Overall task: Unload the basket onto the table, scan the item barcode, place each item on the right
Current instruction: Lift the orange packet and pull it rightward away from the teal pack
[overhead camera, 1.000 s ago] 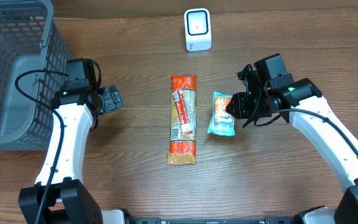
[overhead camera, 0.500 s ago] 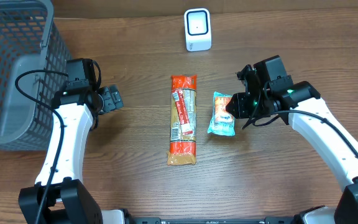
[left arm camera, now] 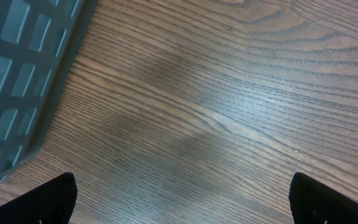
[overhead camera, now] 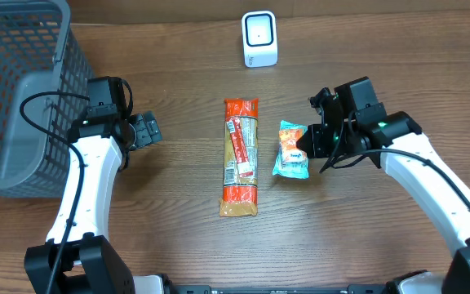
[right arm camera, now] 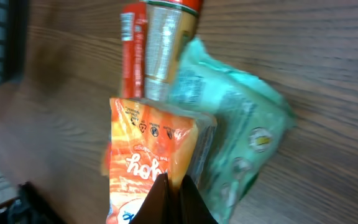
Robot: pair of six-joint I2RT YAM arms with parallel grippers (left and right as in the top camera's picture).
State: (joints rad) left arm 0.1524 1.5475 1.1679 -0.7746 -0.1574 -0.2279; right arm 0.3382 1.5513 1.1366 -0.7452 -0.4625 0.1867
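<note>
1 packet (overhead camera: 290, 149), lengthwise toward scanner (overhead camera: 259, 38), right claw (right arm camera: 168, 193) pinching

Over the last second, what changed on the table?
The right jaws shut on the right edge of the small packet, and the right arm edged slightly left toward it. The left jaws stayed open, and the left arm, long orange package, scanner and basket did not move.

On your counter (overhead camera: 382, 65), you have four snacks, one long orange packet (overhead camera: 240, 157), one red stick packet, one small orange packet and one teal pouch (overhead camera: 290, 150); one white scanner (overhead camera: 259, 38); one gray basket (overhead camera: 23, 122).
</note>
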